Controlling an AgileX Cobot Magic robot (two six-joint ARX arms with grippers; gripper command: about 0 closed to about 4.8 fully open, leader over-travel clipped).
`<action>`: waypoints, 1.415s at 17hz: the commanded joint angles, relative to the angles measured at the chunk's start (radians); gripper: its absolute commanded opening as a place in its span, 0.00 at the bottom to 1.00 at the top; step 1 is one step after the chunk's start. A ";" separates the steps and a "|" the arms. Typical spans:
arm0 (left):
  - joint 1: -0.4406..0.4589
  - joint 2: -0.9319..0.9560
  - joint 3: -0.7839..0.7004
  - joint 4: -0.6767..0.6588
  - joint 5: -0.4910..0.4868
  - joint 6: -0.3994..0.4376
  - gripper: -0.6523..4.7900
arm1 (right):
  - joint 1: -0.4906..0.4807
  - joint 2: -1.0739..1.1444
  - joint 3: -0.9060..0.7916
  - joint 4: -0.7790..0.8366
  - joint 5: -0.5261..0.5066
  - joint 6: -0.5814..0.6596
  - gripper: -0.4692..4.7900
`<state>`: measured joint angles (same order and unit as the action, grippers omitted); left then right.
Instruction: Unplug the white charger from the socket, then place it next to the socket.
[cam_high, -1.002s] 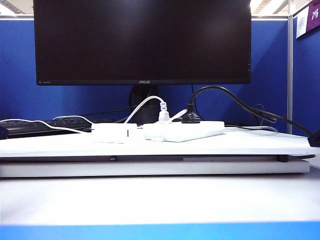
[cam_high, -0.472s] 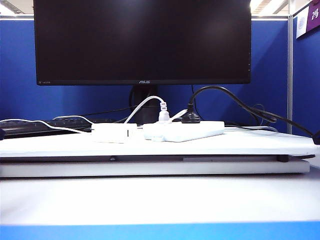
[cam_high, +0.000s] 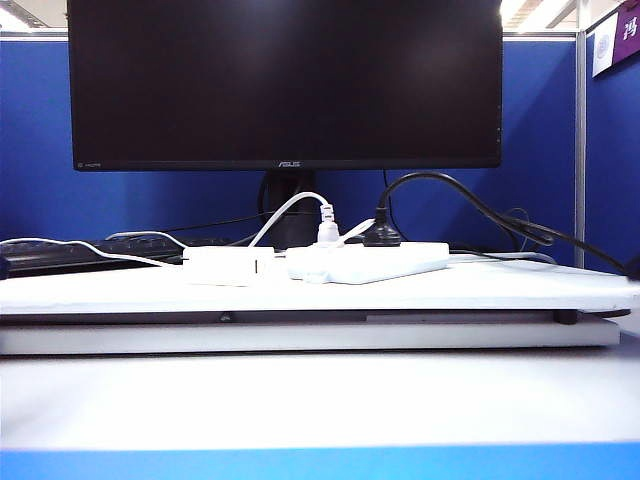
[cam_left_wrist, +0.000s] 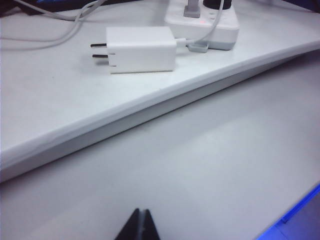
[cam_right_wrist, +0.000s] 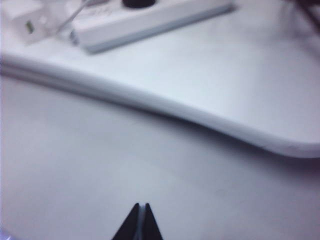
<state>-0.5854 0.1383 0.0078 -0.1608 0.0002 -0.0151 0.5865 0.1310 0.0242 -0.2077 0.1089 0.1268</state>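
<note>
The white charger (cam_high: 228, 266) lies flat on the raised white board, unplugged, just left of the socket (cam_high: 370, 262). In the left wrist view the charger (cam_left_wrist: 141, 49) shows two bare prongs pointing away from the socket (cam_left_wrist: 202, 22), and its thin white cable curls beside the strip's end. My left gripper (cam_left_wrist: 140, 212) is shut and empty, hanging over the lower tabletop well short of the board. My right gripper (cam_right_wrist: 140, 206) is also shut and empty, far back from the socket (cam_right_wrist: 150, 20); the charger (cam_right_wrist: 30, 22) is a blur at that strip's far end.
A grey-white ribbed plug (cam_high: 327, 225) and a black round plug (cam_high: 381, 236) with a thick black cable sit in the socket. A large black monitor (cam_high: 285, 85) stands behind, with a keyboard (cam_high: 60, 252) at the back left. The board's front edge (cam_high: 300, 318) steps above the tabletop.
The dark arm tip at the right edge of the exterior view has slid almost out of frame. Charger, socket and cables have not moved.
</note>
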 joint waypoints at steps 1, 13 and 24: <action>0.069 -0.031 -0.001 -0.009 0.023 0.004 0.11 | -0.084 -0.053 -0.005 0.009 0.002 0.000 0.09; 0.546 -0.137 -0.001 -0.011 0.019 0.004 0.11 | -0.293 -0.130 -0.007 0.010 -0.015 0.000 0.09; 0.546 -0.137 -0.001 -0.010 0.020 0.004 0.11 | -0.293 -0.130 -0.019 0.043 -0.168 0.000 0.09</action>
<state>-0.0410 0.0032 0.0086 -0.1608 0.0166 -0.0151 0.2947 0.0032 0.0090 -0.1761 0.0139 0.1272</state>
